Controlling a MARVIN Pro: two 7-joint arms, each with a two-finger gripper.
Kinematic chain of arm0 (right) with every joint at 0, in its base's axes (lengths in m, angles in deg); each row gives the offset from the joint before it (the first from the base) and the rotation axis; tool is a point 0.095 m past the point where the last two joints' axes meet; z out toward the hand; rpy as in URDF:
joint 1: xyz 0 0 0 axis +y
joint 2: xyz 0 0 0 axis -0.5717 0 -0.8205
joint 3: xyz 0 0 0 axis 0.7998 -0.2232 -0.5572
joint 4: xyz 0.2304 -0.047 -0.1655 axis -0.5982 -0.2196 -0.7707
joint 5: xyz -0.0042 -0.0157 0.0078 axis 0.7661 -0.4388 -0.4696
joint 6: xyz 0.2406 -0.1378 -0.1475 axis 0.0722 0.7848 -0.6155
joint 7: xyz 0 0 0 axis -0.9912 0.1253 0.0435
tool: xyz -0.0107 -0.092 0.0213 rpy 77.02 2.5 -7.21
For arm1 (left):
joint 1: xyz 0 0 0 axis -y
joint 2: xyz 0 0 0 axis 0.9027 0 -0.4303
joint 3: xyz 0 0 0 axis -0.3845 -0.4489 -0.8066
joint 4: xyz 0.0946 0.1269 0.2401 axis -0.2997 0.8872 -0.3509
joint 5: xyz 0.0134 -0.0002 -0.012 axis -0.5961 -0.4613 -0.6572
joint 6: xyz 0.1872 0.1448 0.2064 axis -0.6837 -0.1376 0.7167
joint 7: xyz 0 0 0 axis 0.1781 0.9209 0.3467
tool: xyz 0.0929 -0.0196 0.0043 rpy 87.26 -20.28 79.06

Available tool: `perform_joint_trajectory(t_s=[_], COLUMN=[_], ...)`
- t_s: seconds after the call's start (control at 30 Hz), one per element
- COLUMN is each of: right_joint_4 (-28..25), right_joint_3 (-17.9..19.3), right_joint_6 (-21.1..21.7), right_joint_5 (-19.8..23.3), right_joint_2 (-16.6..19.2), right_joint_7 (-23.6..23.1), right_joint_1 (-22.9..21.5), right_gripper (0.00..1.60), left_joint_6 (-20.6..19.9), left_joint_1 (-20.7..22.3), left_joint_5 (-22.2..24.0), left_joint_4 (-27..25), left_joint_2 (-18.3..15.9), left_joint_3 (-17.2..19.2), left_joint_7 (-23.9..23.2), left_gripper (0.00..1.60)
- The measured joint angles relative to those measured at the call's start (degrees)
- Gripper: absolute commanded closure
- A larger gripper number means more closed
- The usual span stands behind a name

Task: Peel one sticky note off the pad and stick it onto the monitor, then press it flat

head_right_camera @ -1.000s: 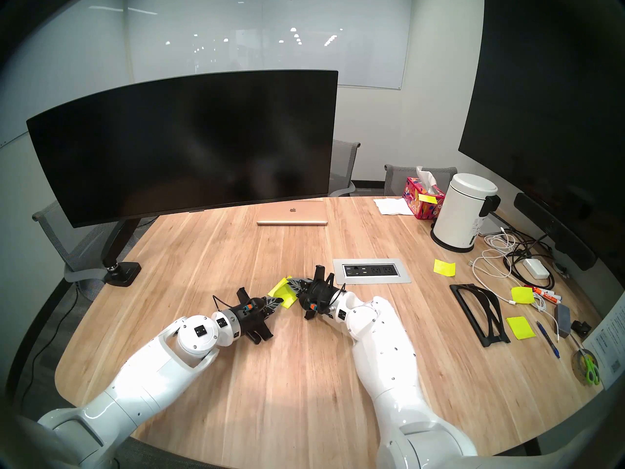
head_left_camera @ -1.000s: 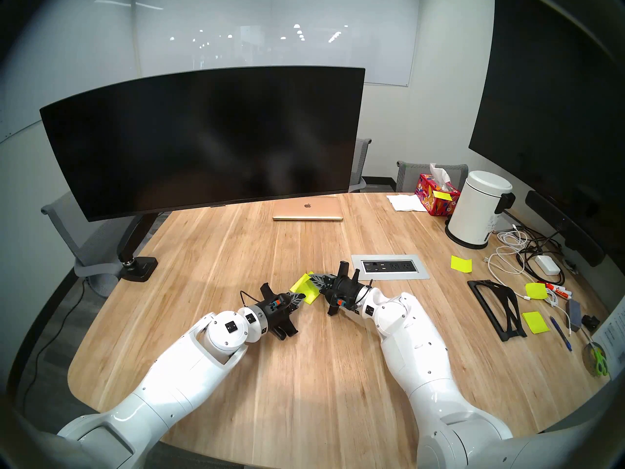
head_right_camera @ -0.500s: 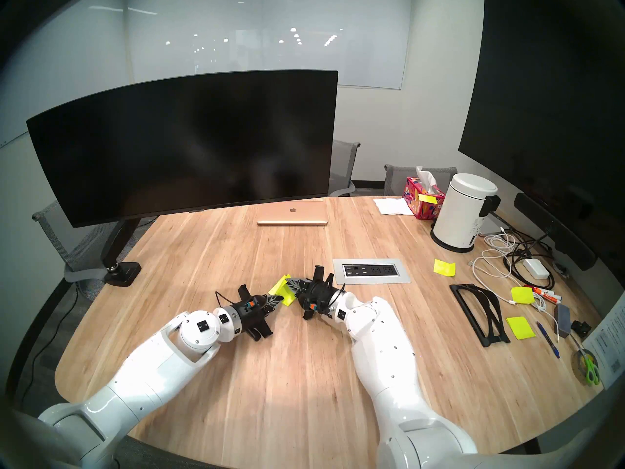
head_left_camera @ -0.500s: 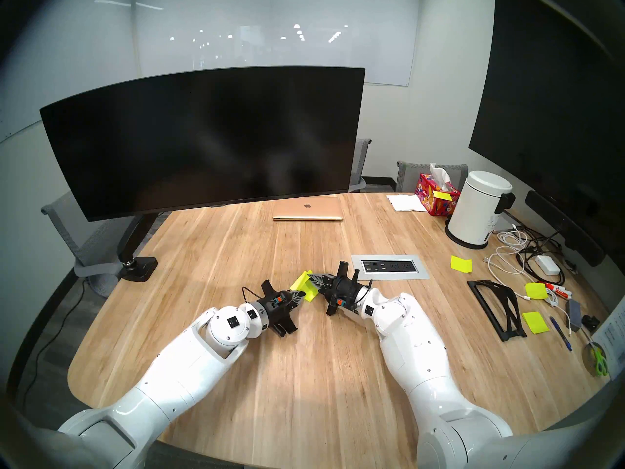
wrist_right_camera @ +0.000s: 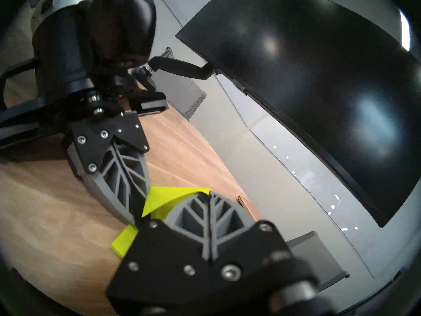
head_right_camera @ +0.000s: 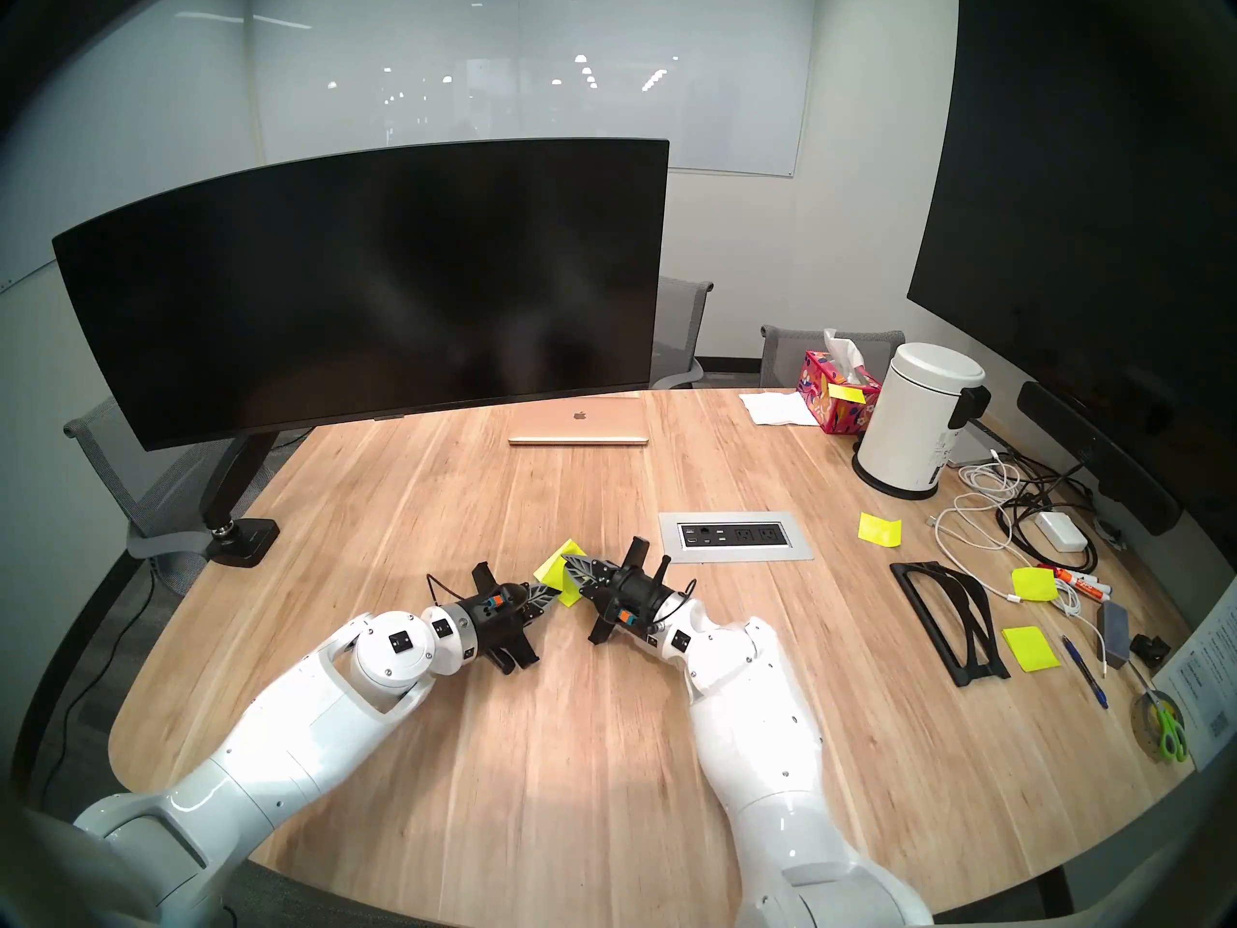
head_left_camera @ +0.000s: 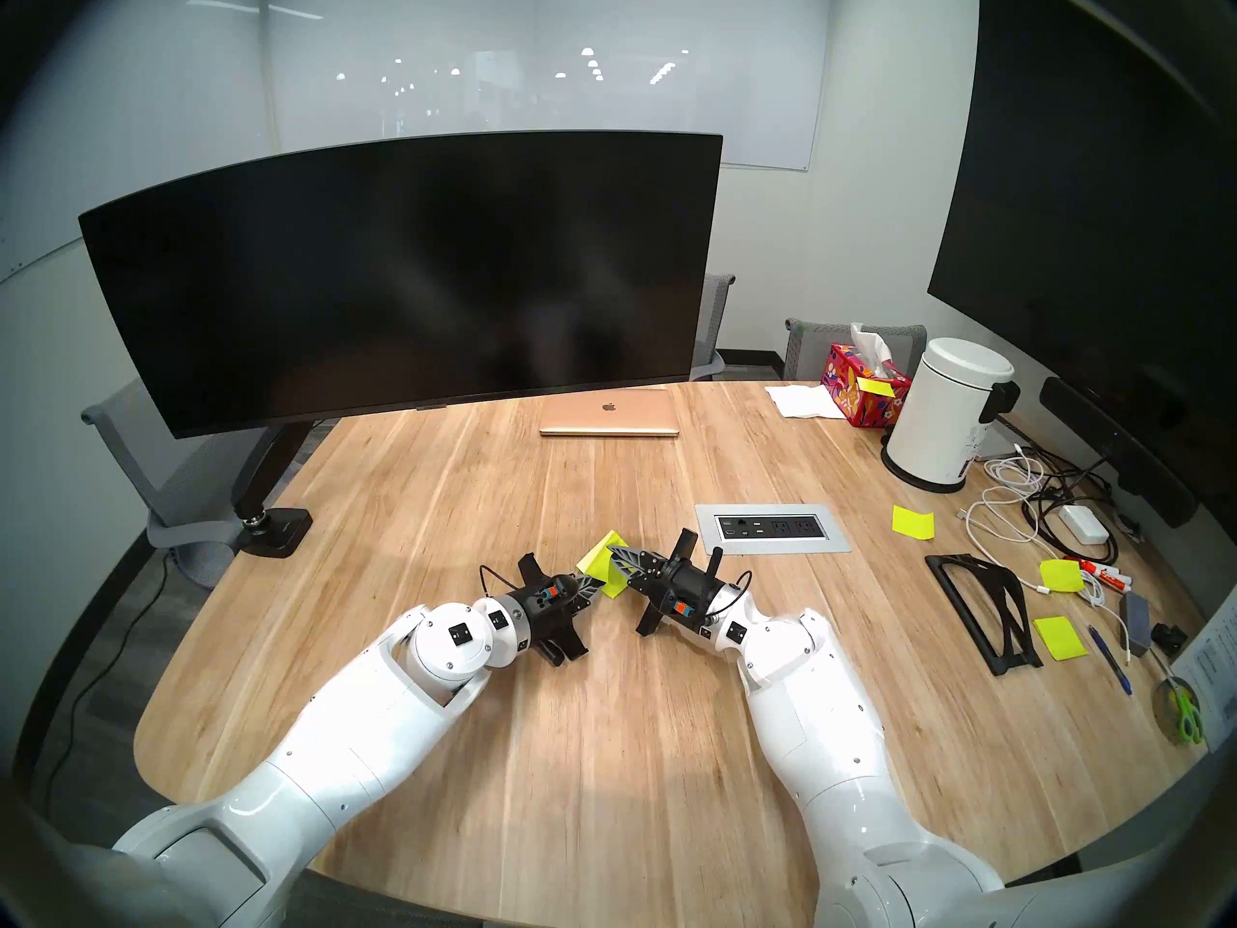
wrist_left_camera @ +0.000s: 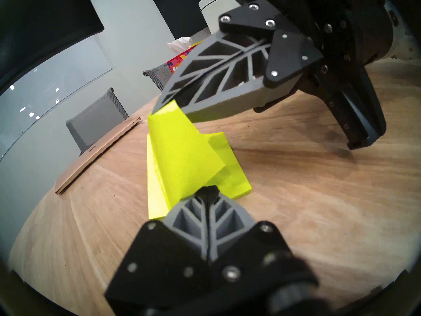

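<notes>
Rolled and drawn back, the right gripper (head_left_camera: 614,553) lifts the neon yellow-green sticky note (wrist_left_camera: 182,153) steeper.
Both clamped: left gripper (head_left_camera: 598,582) pins the yellow-green pad (wrist_left_camera: 230,172); note's glued edge beside it, black curved monitor (head_left_camera: 401,277) well beyond.

Dark apple logo on the closed gold laptop (head_left_camera: 609,412); no legible text.

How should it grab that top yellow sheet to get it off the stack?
By a free corner, from the side away from the glued edge. The note already curls up off the pad; the right gripper pinches its raised corner, so pulling back over the pad peels it.
</notes>
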Motion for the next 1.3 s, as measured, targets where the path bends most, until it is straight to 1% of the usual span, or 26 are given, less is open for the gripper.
perform_joint_trajectory(t_s=[0.2, 0.4, 0.73, 0.9, 1.03, 1.1, 1.13, 1.23, 1.3], right_joint_4=[-2.06, -4.56, -7.03, -8.06, -8.69, -8.96, -9.07, -9.15, -9.17], right_joint_3=[-0.23, -0.31, -0.83, -0.99, -1.04, -1.05, -1.05, -1.05, -1.06], right_joint_6=[0.52, 2.15, 4.19, 5.07, 5.61, 5.86, 6.01, 6.18, 6.36], right_joint_5=[2.34, 5.13, 8.60, 9.92, 10.69, 10.98, 11.13, 11.25, 11.34], right_joint_2=[-0.53, -1.07, -1.16, -1.16, -1.14, -1.13, -1.13, -1.12, -1.12], right_joint_7=[-2.37, -4.59, -7.34, -8.63, -9.46, -9.90, -10.15, -10.39, -10.56], right_joint_1=[0.30, 0.13, 0.37, 0.85, 1.33, 1.64, 1.83, 2.02, 2.14], right_gripper=[1.60, 1.60, 1.60, 1.60, 1.60, 1.60, 1.60, 1.60, 1.60], left_joint_6=[0.39, 1.03, 1.59, 1.60, 1.67, 1.93, 2.50, 3.84, 5.80], left_joint_1=[0.42, 0.77, 0.97, 0.59, -0.56, -1.96, -3.14, -4.63, -6.25], left_joint_5=[0.23, 0.66, 1.08, 1.59, 2.37, 3.07, 3.76, 4.73, 5.88], left_joint_4=[0.60, 1.29, 1.86, 1.86, 1.32, -0.14, -1.48, -3.14, -5.19], left_joint_2=[0.10, 0.25, 0.43, 0.66, 0.71, 0.18, -0.34, -0.94, -1.58], left_joint_3=[-0.16, -0.25, -0.25, 0.05, 1.03, 1.84, 2.49, 3.37, 4.52], left_joint_7=[-0.22, -0.43, -0.40, 0.48, 1.99, 2.76, 3.15, 3.64, 4.31], left_gripper=[1.60, 1.60, 1.60, 1.60, 1.60, 1.60, 1.60, 1.60, 1.60])
